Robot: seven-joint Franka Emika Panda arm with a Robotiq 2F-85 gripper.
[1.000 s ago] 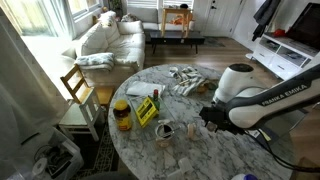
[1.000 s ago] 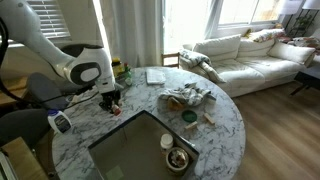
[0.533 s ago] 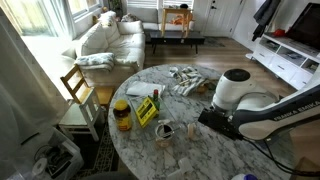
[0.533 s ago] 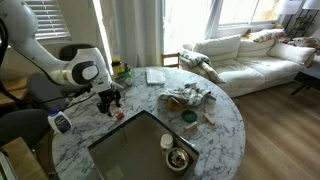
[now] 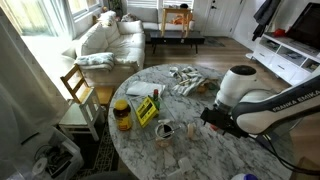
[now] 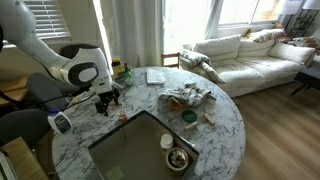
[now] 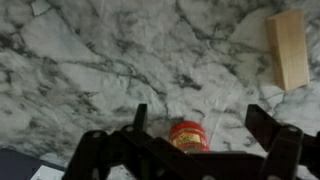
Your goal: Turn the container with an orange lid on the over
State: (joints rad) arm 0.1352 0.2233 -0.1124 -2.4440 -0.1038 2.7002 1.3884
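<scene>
**A:** One target logged. The container [image 7: 187,136] stands on the marble bench [image 7: 80,50], down and to the left of the wooden block [image 7: 288,48] in the wrist view, well apart from it. Its orange lid [image 7: 187,131] faces the bench, so I judge it upside down and already turned over.

**B:** End effector [image 7: 198,112] state?

**A:** Spread wide. The fingers [image 7: 268,130] sit either side of the container with bare marble showing on both sides; no contact that I can see. In an exterior view the end effector [image 6: 105,100] hangs low over the bench edge, far from the block side of things; the container itself is small but can be made out there.

**B:** Step in hand, then: release and draw away after the flip. Notes for grasping it again?

**A:** Centre first. The lid lies nearer the finger away from the block, so shift that way until the gaps match. Descend until the pads meet the clear body above the lid, not the lid rim, which may slip. Close gently; it looks light and short.

**B:** Risk?

**A:** An off-centre close would nudge it sideways or tip it. Lift clear of the bench before rotating the wrist.
</scene>
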